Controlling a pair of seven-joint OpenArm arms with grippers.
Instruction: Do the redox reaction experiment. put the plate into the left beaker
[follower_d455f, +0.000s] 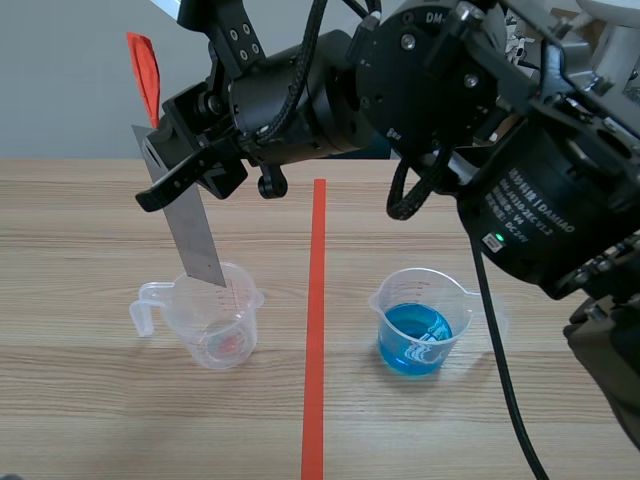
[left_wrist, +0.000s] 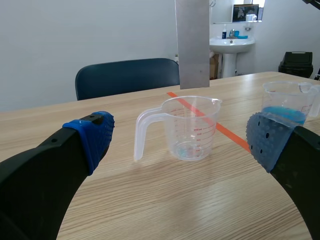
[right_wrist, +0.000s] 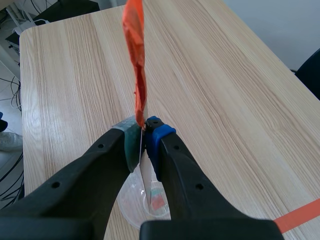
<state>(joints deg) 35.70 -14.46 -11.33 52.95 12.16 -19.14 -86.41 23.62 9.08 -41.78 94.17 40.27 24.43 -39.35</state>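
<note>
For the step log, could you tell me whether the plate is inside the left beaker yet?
Out: in the left wrist view the plate ends just above the left beaker.

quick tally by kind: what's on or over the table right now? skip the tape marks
Beakers: 2 (clear beaker, blue-liquid beaker)
Plates: 1 (metal plate)
Total: 3

Beaker of blue liquid, blue chair — white sink
</note>
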